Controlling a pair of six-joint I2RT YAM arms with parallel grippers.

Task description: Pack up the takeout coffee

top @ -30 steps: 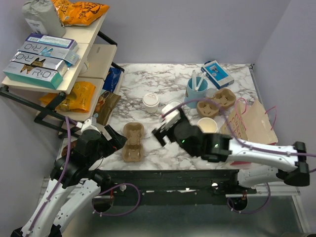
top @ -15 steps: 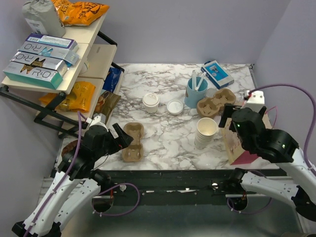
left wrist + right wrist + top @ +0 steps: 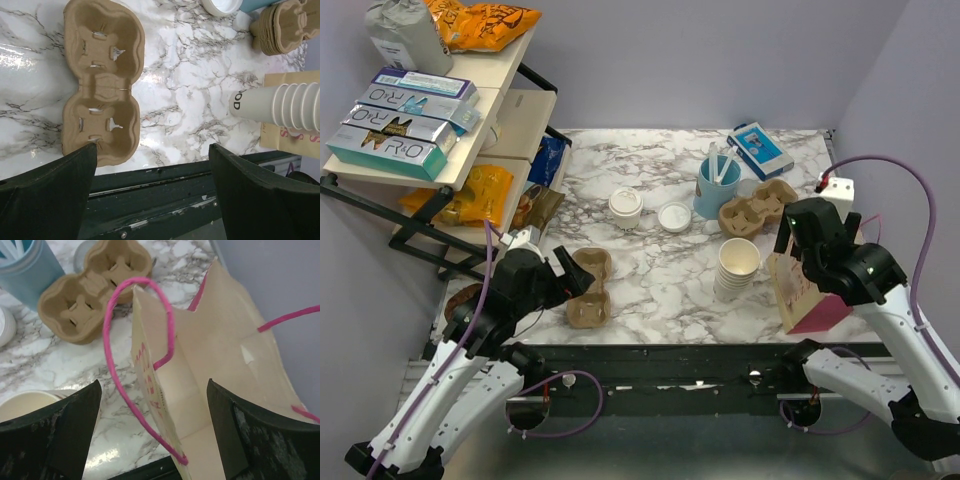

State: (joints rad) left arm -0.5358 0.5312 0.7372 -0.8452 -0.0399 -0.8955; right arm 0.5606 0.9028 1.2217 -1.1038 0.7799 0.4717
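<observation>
Coffee: takeout coffee (image 3: pixel 625 206) stands upright, lid on, mid-table, just left of a loose lid (image 3: pixel 674 217).
Direction: it lies up-table from my left gripper (image 3: pixel 152 150), past the cup carrier (image 3: pixel 102 85); long axis vertical.
Nearer arm: left, I judge; the right is well apart, beyond the cup stack (image 3: pixel 738 268).
Left gripper: wide, empty, at the carrier's near end.
Right gripper (image 3: pixel 154 384): wide, empty, over the open paper bag (image 3: pixel 220 365); bag wall between the fingers, not pinched.
</observation>
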